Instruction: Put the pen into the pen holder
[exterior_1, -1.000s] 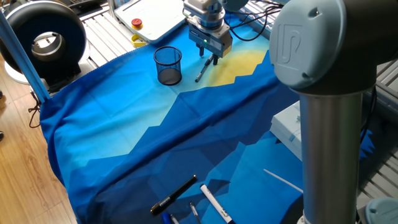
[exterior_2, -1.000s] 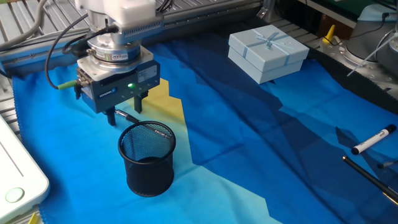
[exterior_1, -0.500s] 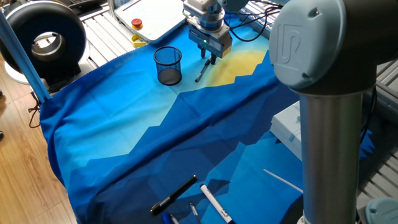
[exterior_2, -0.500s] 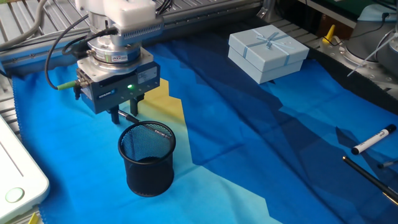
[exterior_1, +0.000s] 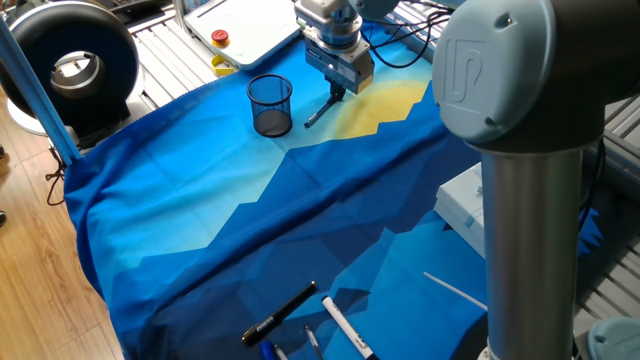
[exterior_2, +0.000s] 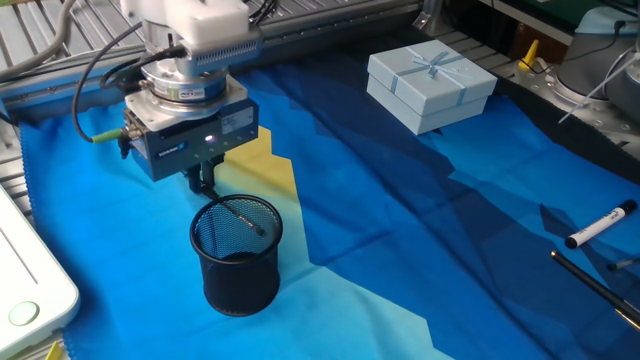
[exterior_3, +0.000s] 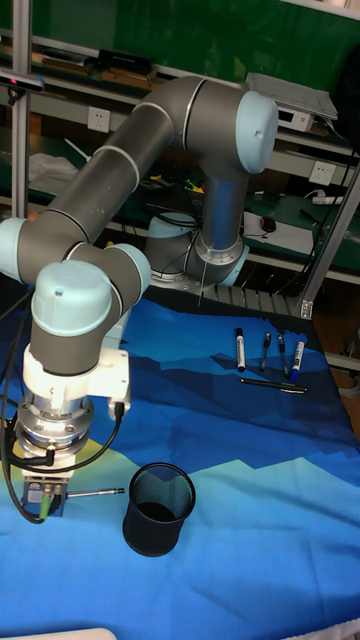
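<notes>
My tool (exterior_1: 337, 93) is pinched narrow on the pen (exterior_1: 318, 111) at one end; the pen juts toward the pen holder (exterior_1: 271, 104) at nine o'clock. Light, stiff, slick barrel: an end grip may let it pivot.

Two opposing high side cameras and one frontal share the pen holder (exterior_1: 271, 105).

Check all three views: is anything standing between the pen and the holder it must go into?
Nothing visible does. The gripper is shut on the pen, which sticks out sideways toward the holder. Only bare blue cloth lies between them. The gift box and the markers sit far off.
</notes>
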